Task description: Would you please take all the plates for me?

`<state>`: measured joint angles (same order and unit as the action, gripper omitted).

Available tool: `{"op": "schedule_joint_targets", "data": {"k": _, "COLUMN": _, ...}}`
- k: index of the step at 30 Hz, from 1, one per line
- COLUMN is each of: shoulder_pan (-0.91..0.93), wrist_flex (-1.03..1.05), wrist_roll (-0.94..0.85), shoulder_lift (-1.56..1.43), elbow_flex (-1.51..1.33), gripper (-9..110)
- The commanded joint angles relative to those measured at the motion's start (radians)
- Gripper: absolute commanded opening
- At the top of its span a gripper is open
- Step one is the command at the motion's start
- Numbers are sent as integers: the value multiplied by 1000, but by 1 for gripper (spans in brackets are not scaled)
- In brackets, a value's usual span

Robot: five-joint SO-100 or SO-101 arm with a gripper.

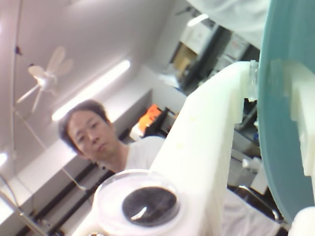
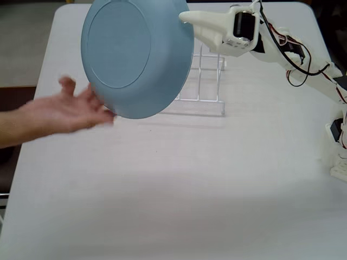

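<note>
My gripper [image 2: 187, 20] is shut on the rim of the light blue plate [image 2: 135, 54] and holds it tilted on edge, high above the table, its underside toward the fixed camera. In the wrist view the plate [image 1: 283, 108] fills the right side, clamped between my white fingers [image 1: 231, 93]. A person's open hand [image 2: 76, 111] reaches in from the left in the fixed view and touches the plate's lower edge. The cream-white, orange and yellow plates are out of view.
A white wire rack [image 2: 203, 86] stands on the white table [image 2: 179, 189] behind the plate and looks empty. My arm [image 2: 303, 65] runs to its base at the right edge. The wrist view points up at a person [image 1: 93, 132] and the ceiling.
</note>
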<state>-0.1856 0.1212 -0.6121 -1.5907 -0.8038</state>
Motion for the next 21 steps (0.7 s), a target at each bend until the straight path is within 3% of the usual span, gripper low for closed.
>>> {"op": "schedule_joint_targets", "data": {"k": 1, "shoulder_pan": -12, "wrist_flex": -54, "wrist_roll": 9, "shoulder_lift": -97, "elbow_flex": -21, "gripper": -1}}
{"op": "schedule_joint_targets", "data": {"k": 8, "shoulder_pan": -3, "wrist_flex": -83, "wrist_roll": 43, "shoulder_lift": -130, "elbow_flex": -112, "gripper": 0}}
{"op": "schedule_joint_targets", "data": {"k": 13, "shoulder_pan": 29, "wrist_flex": -66, "wrist_roll": 3, "shoulder_lift": -196, "elbow_flex": -229, "gripper": 33}}
{"op": "schedule_joint_targets", "data": {"k": 21, "shoulder_pan": 66, "wrist_flex": 169, "wrist_roll": 146, "shoulder_lift": -333, "elbow_flex": -331, "gripper": 40}}
